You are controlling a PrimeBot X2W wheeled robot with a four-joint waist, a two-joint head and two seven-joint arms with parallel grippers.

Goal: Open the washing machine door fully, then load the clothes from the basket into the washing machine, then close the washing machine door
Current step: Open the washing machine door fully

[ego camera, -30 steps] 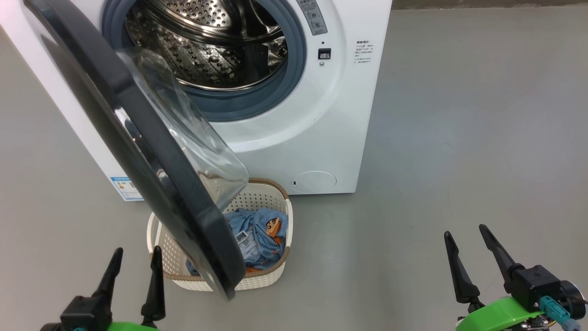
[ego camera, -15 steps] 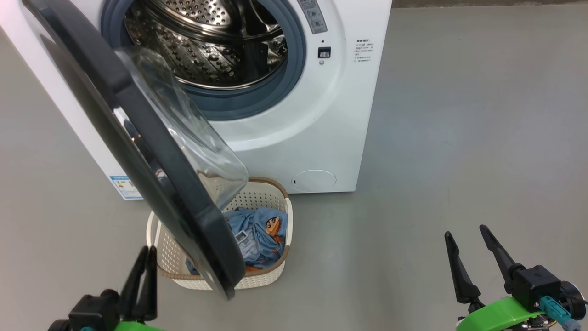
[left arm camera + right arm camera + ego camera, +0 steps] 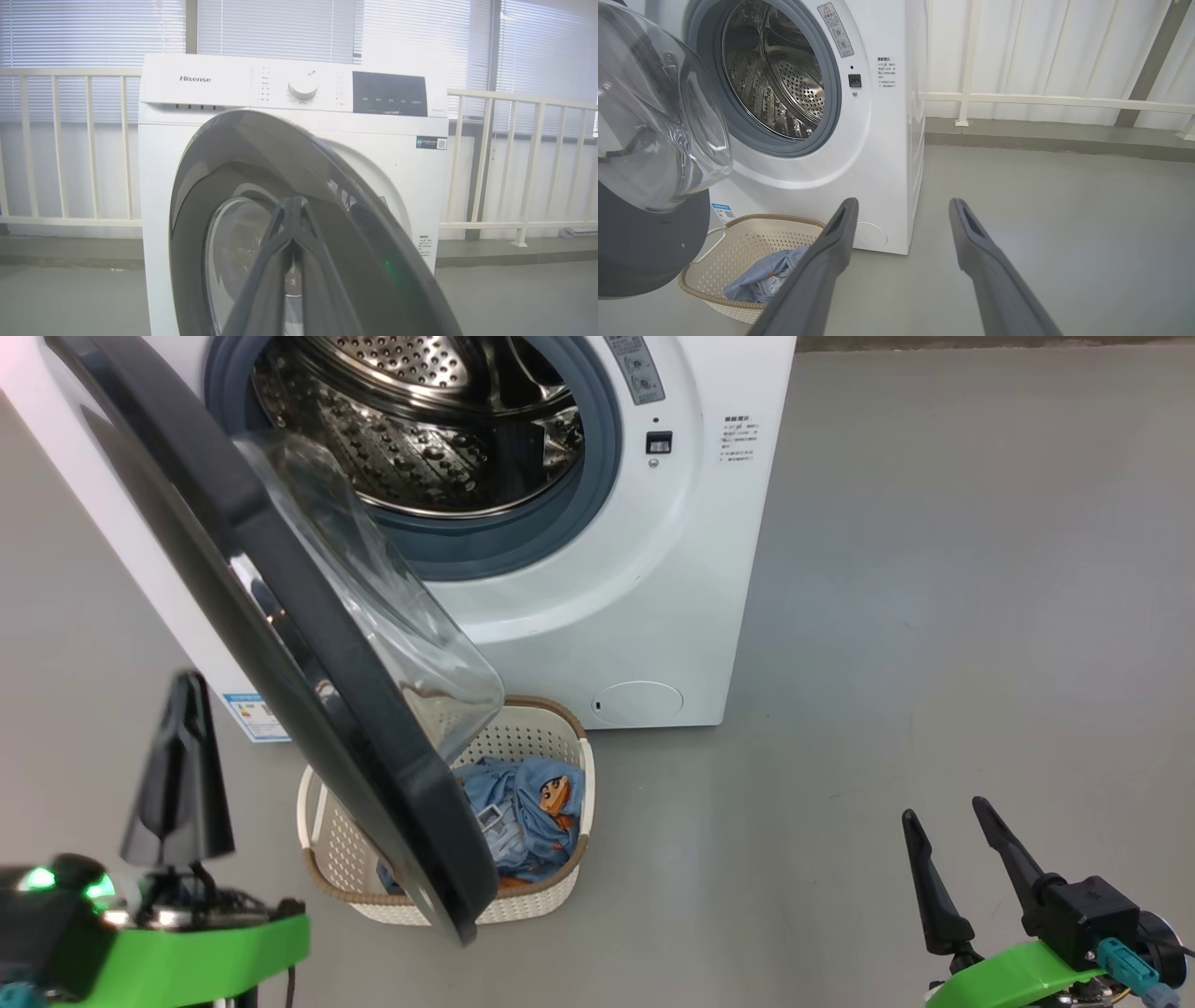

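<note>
Grey floor (image 3: 934,616), seemingly concrete, white washing machine (image 3: 607,616), railing (image 3: 1041,101), blinds (image 3: 280,28) behind

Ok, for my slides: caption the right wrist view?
Open end effector faces the washer, door open, clothes in the basket.

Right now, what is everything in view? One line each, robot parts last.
washing machine: 1, white, centre back
washing machine door: 1, black rim, clear glass bowl, part-open over the basket
drum: 1, steel, inside the machine
basket: 1, cream-white, brown rim, before the machine
clothes: 1 bundle, light blue, in the basket
railing: 1, white, behind the machine
left hand: 1, dark, shut, left of the door
right hand: 1, dark, open, lower right
</note>
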